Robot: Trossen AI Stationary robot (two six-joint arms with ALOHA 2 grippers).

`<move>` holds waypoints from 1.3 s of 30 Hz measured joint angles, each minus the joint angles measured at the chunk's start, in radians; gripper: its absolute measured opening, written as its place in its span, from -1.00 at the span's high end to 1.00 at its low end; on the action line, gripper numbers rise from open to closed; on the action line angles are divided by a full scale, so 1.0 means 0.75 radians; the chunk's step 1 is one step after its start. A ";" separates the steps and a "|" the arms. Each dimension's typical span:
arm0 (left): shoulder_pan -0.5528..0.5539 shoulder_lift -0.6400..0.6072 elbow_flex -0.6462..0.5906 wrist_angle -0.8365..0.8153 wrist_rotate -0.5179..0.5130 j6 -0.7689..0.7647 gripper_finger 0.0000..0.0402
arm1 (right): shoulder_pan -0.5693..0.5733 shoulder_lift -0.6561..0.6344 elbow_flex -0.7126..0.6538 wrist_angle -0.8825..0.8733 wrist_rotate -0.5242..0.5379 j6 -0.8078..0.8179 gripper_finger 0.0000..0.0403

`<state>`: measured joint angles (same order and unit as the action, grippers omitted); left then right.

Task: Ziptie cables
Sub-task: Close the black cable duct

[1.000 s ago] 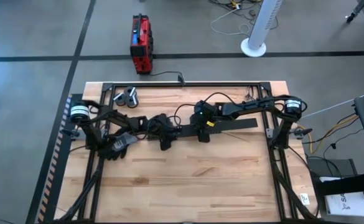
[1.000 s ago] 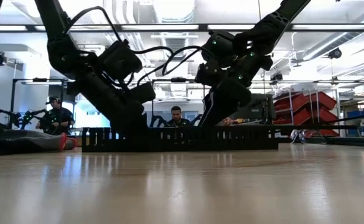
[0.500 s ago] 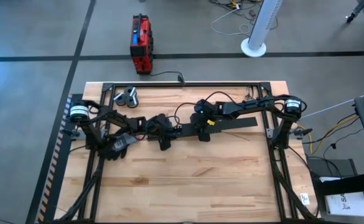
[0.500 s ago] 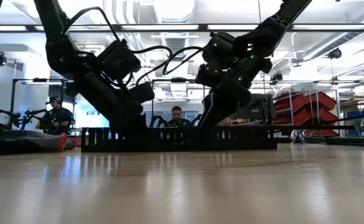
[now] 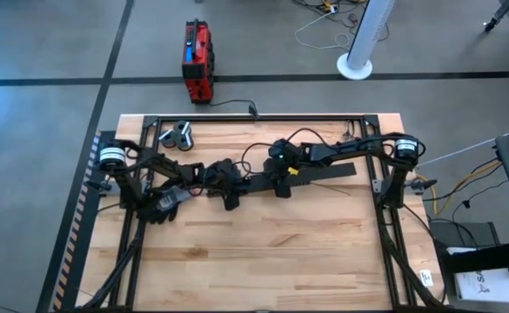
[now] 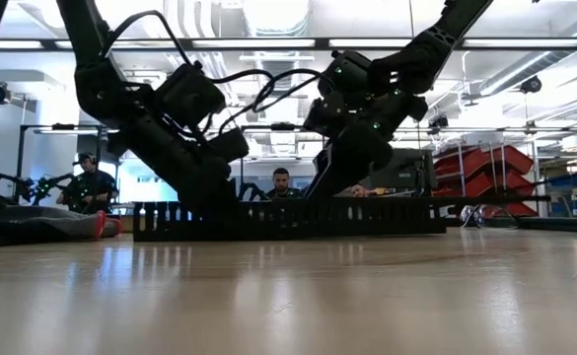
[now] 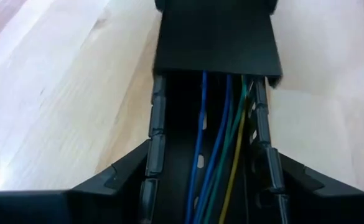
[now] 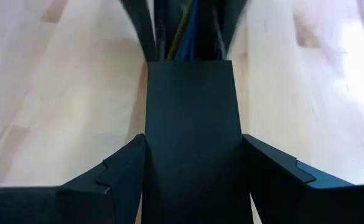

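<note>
Left gripper (image 7: 203, 208) spread wide, straddling the black duct (image 7: 169, 143), blue, green and yellow cables (image 7: 219, 155) lying inside between its fingers; right gripper (image 8: 191, 199) likewise parted around the flat lid (image 8: 191, 118), cables just beyond

In the high view the right hand (image 5: 282, 186) now sits slightly toward nine o'clock of where it was a second ago, nearer the left hand (image 5: 230, 196); the right arm's elbow and wrist have drawn the same way; the flat lid (image 5: 324, 173) under the right hand has slid along the comb-toothed duct (image 6: 288, 219) toward nine o'clock, its three o'clock end now shorter of the frame post; in the low view the right hand has shifted likewise.
</note>
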<state>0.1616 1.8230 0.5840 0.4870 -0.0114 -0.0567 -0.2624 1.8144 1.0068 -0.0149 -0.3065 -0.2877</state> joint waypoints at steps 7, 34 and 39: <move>-0.003 0.004 0.015 0.010 0.008 0.009 -0.06 | 0.005 -0.003 0.007 -0.068 0.036 0.028 -0.08; -0.002 0.011 0.252 0.051 0.098 0.096 -0.41 | 0.059 -0.006 0.016 0.084 0.061 0.050 -0.08; -0.001 -0.002 0.249 -0.020 0.099 0.068 -0.59 | 0.049 -0.005 0.008 0.018 0.072 0.045 -0.08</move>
<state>0.1605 1.8218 0.7712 0.4718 0.0627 -0.0054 -0.2257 1.8104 1.0131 -0.0012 -0.2524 -0.2536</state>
